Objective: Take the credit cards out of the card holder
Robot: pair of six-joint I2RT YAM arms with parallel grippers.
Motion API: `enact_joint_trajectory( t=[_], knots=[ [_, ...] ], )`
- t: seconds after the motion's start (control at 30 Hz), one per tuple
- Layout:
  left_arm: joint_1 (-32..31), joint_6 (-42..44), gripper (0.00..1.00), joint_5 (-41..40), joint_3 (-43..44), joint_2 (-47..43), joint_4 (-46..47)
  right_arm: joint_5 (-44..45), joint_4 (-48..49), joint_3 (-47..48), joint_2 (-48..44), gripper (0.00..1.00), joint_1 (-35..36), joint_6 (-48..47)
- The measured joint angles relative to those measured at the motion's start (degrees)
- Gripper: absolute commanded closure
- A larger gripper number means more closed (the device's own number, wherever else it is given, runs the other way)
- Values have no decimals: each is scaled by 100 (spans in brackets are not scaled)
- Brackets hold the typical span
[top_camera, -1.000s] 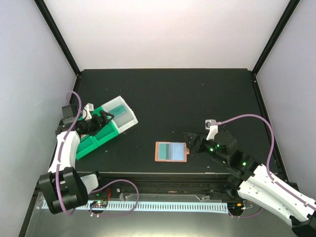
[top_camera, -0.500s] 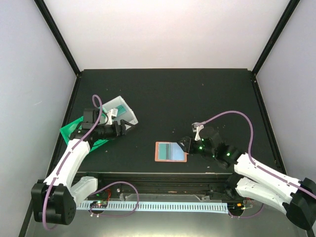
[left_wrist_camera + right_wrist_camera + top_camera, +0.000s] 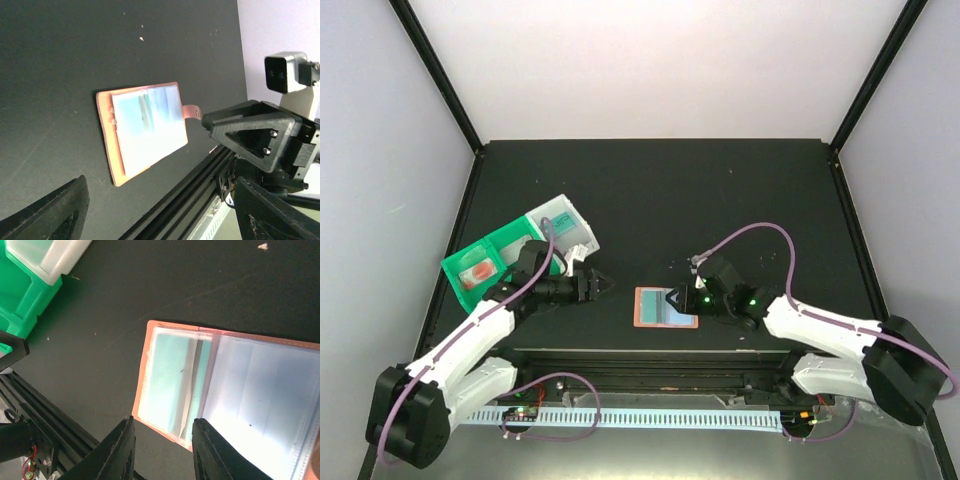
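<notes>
Credit cards (image 3: 172, 380), glossy teal and pale rectangles, are lying tucked in the open salmon leathery card holder (image 3: 666, 307) (flat on the matte black table (image 3: 720, 200)). The left gripper (image 3: 601, 285) is gaping wide nearby; the right gripper (image 3: 672, 298) is hovering at the holder's edge, narrowly parted, pinching nothing.

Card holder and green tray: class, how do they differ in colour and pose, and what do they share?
The card holder is salmon-brown; the tray is green and white. Seen from above, the card holder lies square to the frame; the tray lies diagonally. Both rest on the black table.
</notes>
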Motion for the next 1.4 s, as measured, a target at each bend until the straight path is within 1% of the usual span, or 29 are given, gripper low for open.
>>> enact_joint_trajectory(
  t=[0.07,0.13,0.63,0.73,0.87,1.07,1.23,1.4],
  knots=[
    [-186,-94,7,-70,-26,4,105,2,33,63,203,69,66,-4],
    [-339,-151,2,-146,-26,35,190,-7,111,111,404,70,109,-11],
    [-431,-260,2,-769,-323,61,118,-81,289,546,1679,71,343,-157],
    [-431,-236,4,-782,-326,57,111,-74,280,625,1847,71,348,-212],
    [-431,-245,11,-769,-376,-28,173,11,264,789,2151,71,348,-345],
    [-514,-514,21,-667,-702,-59,625,164,177,901,2376,72,348,-535],
    [-723,-763,27,-581,-807,210,1012,289,39,977,2396,76,374,-614],
    [-925,-1010,34,-555,-813,415,1438,433,-70,1029,2435,81,382,-699]
  ],
)
